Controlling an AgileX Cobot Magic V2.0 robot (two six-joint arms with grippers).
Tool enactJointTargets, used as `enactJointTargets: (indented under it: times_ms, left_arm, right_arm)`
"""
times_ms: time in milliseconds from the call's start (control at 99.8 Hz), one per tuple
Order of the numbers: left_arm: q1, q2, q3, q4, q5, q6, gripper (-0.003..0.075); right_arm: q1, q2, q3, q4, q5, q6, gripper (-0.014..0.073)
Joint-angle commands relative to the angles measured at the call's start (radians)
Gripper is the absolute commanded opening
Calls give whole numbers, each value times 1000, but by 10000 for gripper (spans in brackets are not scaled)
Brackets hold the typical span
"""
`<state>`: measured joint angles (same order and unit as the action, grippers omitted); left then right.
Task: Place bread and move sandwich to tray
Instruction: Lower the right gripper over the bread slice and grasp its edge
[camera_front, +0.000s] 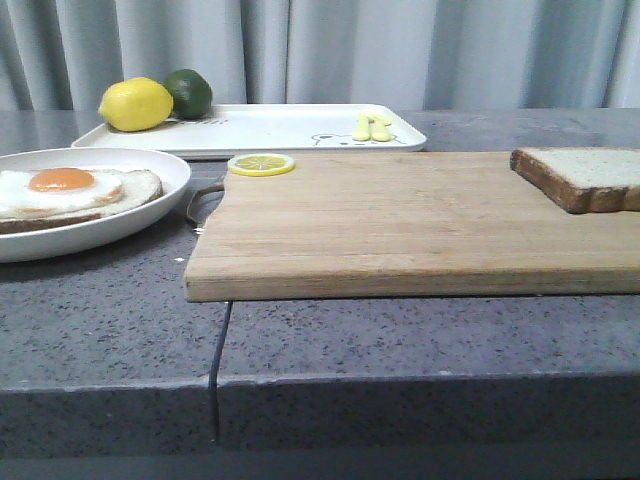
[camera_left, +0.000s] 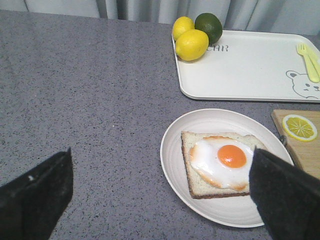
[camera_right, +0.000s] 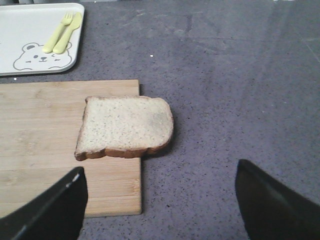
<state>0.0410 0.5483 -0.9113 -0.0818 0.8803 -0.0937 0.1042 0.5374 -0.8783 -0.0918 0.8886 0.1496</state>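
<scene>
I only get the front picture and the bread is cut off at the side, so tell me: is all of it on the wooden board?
Observer: No, the right wrist view shows the bread sticking out past the wooden board edge over the counter.
Operator: Is a gripper holding it?
Observer: No, the right gripper is open, not touching it.
Operator: How many lemons on the tray?
Observer: Two whole lemons and a lime, says the left wrist view.

Left hand (camera_left: 160, 195) and right hand (camera_right: 160, 200) both gape, empty.
</scene>
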Motion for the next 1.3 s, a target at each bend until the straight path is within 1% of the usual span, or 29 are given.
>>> enactJointTargets:
  times_ms: [0,100,210,311,361,481,601,691,791,921,932,1142,1292]
  left_arm:
    - [-3,11,-32,-9,-65,-11,662]
    - [-3,11,-32,-9,-65,-11,662]
    - [-3,11,-32,-9,-65,-11,662]
    - [-3,11,-32,-9,-65,-11,662]
    - [-3,11,-32,-9,-65,-11,662]
    - [-3,11,-32,-9,-65,-11,662]
    - [-3,11,-32,-9,-65,-11,662]
    - [-3,11,-32,-9,-65,-11,662]
    - [-3,11,-32,-9,-65,-11,662]
    - [-3,11,-32,-9,-65,-11,662]
    - [-3,11,-32,-9,-65,-11,662]
    - [-3,11,-32,-9,-65,-11,662]
    - [-3,11,-32,-9,-65,-11,662]
  right_arm:
    - [-21,29,-30,22,-71,-44,602]
    - [-68,62,-30,58,-77,-71,602]
    - [-147,108,-30,146,-102,-129,602]
    - [-230,157,-30,285,-129,-222,595]
    - [-274,185,-30,380,-137,-280,587]
    - [-400,254,-30,559,-141,-419,582]
    - [-510,319,-29,701,-140,-512,582]
    - [-568,372,-29,811,-137,-583,582]
    - [-607,439,-29,915,-124,-648,582]
    - [-634,516,-2,1013,-118,-721,582]
    - [-643,552,35,1065,-134,-769,582]
    - [-643,662,138,1250,-163,-926,582]
    - [-643,712,163,1326,-163,-999,582]
